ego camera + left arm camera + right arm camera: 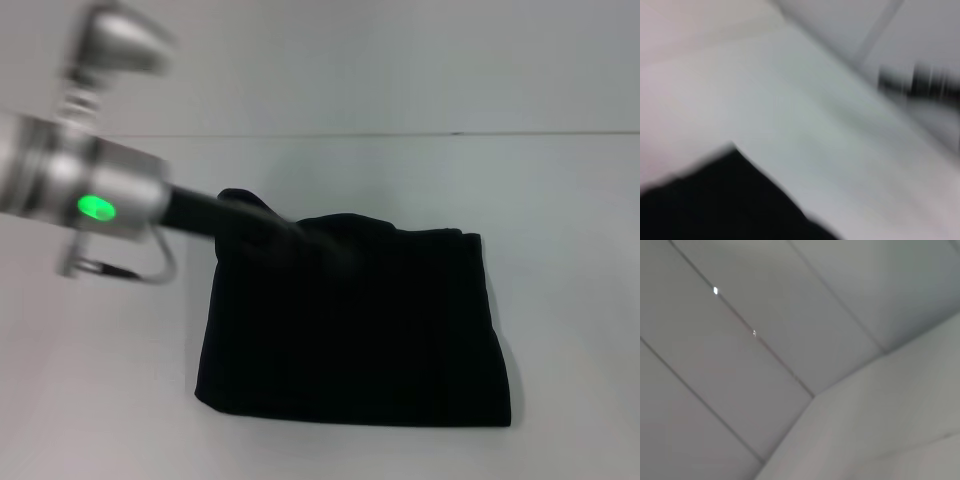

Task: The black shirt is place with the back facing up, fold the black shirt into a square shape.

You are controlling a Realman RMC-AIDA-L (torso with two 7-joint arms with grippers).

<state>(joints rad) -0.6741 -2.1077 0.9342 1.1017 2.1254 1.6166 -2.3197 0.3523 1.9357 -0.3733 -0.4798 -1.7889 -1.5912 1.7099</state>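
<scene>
Overhead, I see the black shirt (350, 325), soft and matte, folded roughly square on the white table (560, 200). My left gripper (300, 238) is blurred over its far edge; grip unreadable. Left wrist: a shirt corner (715, 200). Right wrist: only pale panels (765, 340).

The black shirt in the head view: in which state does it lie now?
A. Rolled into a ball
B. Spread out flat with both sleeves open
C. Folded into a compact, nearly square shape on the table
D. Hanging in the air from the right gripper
C: the black shirt lies as a compact near-square block on the white table, with the left gripper over its far edge.
</scene>
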